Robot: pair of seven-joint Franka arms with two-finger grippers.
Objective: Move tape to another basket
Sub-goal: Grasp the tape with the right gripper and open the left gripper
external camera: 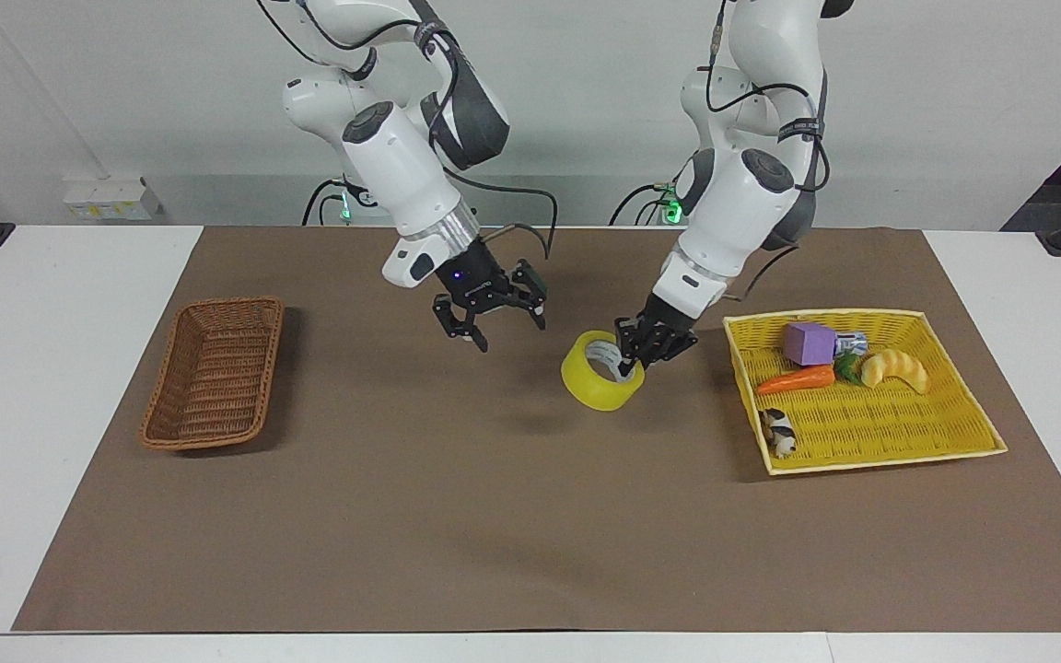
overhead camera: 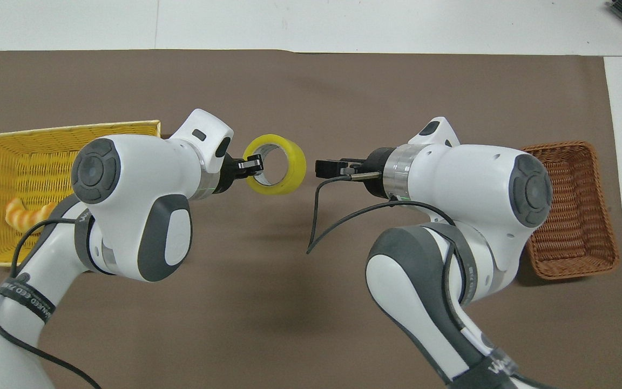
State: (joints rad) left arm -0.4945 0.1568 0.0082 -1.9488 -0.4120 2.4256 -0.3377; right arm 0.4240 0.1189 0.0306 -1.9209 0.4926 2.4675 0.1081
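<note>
The yellow tape roll [external camera: 590, 382] hangs in the air over the brown mat, between the two baskets. My left gripper [external camera: 628, 365] is shut on the roll's wall, with one finger inside the core. In the overhead view the tape [overhead camera: 292, 168] sits at the tip of the left gripper [overhead camera: 254, 164]. My right gripper [external camera: 505, 331] is open and empty, up in the air beside the tape, a short gap away. It also shows in the overhead view [overhead camera: 323, 167]. The brown wicker basket [external camera: 215, 373] is empty, at the right arm's end of the table [overhead camera: 573, 210].
The bright yellow basket [external camera: 871, 433] stands at the left arm's end of the table. It holds a purple block [external camera: 807, 343], an orange carrot [external camera: 796, 378], a croissant toy [external camera: 895, 368] and a small black-and-white toy [external camera: 779, 431]. A brown mat [external camera: 494, 516] covers the table.
</note>
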